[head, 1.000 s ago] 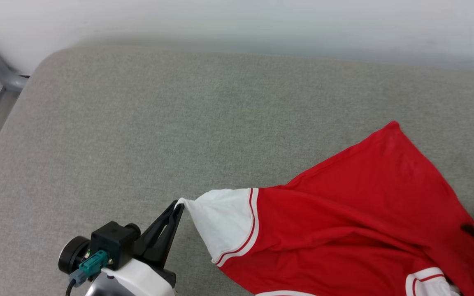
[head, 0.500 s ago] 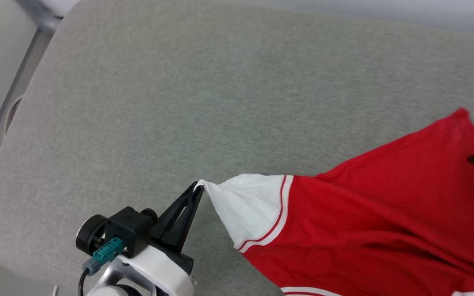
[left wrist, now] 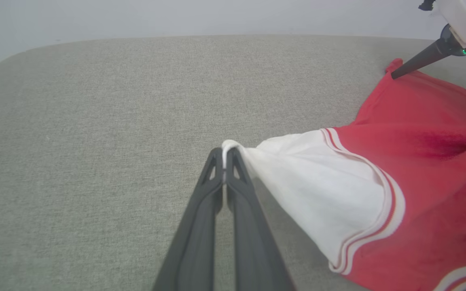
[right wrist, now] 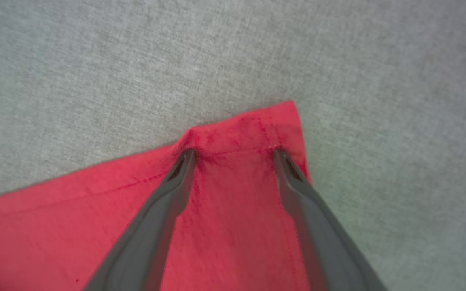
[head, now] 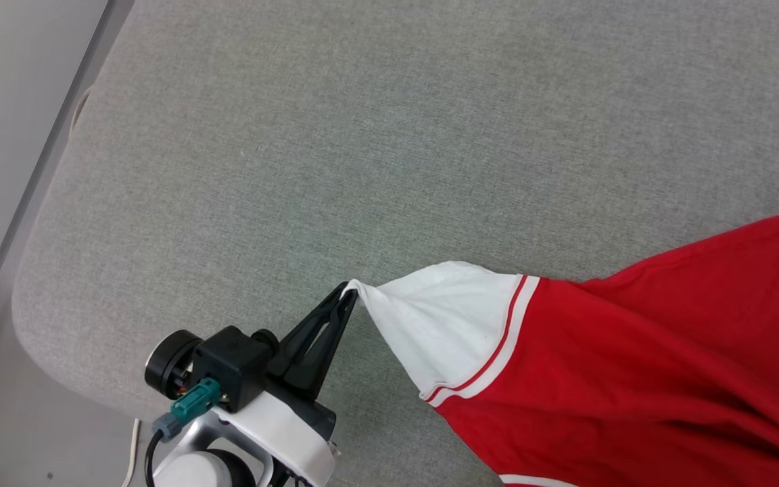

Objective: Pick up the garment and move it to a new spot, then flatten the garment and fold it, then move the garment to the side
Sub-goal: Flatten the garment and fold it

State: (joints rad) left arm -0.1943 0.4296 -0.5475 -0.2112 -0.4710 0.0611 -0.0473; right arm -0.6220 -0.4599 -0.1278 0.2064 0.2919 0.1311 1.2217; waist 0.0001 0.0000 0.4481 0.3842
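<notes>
Red garment (white sleeve) outstretched

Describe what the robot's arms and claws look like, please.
The left claw has two long, tapering matte-black fingers on a glossy white wrist shell, with a black camera block, teal connector and black cable. The right claw has matching dark fingers.

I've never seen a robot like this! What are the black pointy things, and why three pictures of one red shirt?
It is a robot with two arms, each ending in a hand of two long dark fingers. One picture comes from a camera on its head, looking down; the others come from cameras on its wrists. A red garment with a white sleeve lies on a grey padded surface. The left hand is pinched shut on the sleeve's tip. The right hand is open, its fingertips on a red corner.
</notes>
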